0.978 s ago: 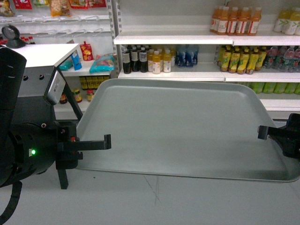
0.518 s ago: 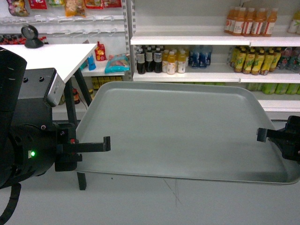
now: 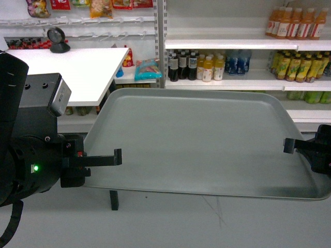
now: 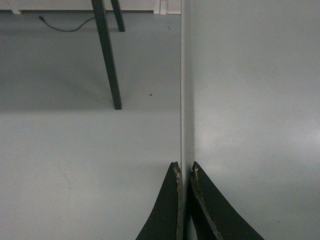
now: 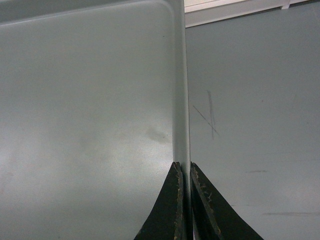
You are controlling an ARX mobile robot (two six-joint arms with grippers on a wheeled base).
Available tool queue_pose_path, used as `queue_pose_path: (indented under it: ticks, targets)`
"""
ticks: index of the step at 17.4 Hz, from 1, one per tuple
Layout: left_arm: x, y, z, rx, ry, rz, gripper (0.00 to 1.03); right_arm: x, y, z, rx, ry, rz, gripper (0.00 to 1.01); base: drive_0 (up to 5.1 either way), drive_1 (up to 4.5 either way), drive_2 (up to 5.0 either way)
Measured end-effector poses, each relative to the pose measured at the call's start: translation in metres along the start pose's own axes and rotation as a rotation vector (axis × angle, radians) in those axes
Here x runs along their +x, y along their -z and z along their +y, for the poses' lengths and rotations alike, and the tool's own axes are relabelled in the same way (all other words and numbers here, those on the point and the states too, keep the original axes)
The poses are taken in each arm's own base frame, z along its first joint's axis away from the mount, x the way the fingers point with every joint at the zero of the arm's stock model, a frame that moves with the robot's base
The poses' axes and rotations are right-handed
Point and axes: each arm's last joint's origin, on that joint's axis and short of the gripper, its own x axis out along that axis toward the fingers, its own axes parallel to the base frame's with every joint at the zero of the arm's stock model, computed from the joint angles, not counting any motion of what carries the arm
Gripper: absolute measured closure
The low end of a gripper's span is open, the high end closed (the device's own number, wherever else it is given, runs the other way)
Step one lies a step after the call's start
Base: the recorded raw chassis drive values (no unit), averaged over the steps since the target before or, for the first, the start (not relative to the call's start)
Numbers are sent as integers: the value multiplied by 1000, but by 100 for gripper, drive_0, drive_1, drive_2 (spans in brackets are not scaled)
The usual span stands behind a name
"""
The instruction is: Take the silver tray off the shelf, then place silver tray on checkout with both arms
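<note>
Grey flooring (image 3: 170, 222), scuffed with thin dark scratches, fills the foreground beneath a store aisle of white shelving. Starting at the left gripper (image 4: 184, 172), its two thin black fingers, worn pale along their inner edges, are pinched tight on the left rim of the silver tray (image 3: 199, 142), one finger above and one below the edge. The right gripper (image 5: 184, 170) clamps the opposite rim in the same way, its tapered blades nearly meeting around the thin raised lip. Between them the tray hangs level in the air above the floor, clear of any surface: a large flat rectangle in matte grey-green with rounded corners, a low upturned rim and a plain face showing only a faint smudge. Outward from the left gripper sits the bulky black arm housing (image 3: 26, 155) with a small green light. Beyond the tray's far left corner stands the checkout (image 3: 77, 72), a broad white flat top on dark legs, with a dark round device (image 3: 58, 41) resting on it. Behind the tray, the shelf (image 3: 227, 85) boards are glossy white and carry rows of dark, yellow and orange bottles (image 3: 207, 67). Compared with a second ago, the whole background has slid rightward in the head view: the checkout shows much more of its top and lies nearer the tray, while both grips are unchanged.
</note>
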Motion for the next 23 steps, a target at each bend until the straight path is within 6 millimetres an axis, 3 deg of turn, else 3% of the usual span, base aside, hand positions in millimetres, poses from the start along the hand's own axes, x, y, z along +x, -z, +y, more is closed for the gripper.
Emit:
queue_pose_path:
  ticks: [23]
  targets:
    - [0,0,0,0,0,0,100,0,0,0,0,0,1,99,-495,250,250]
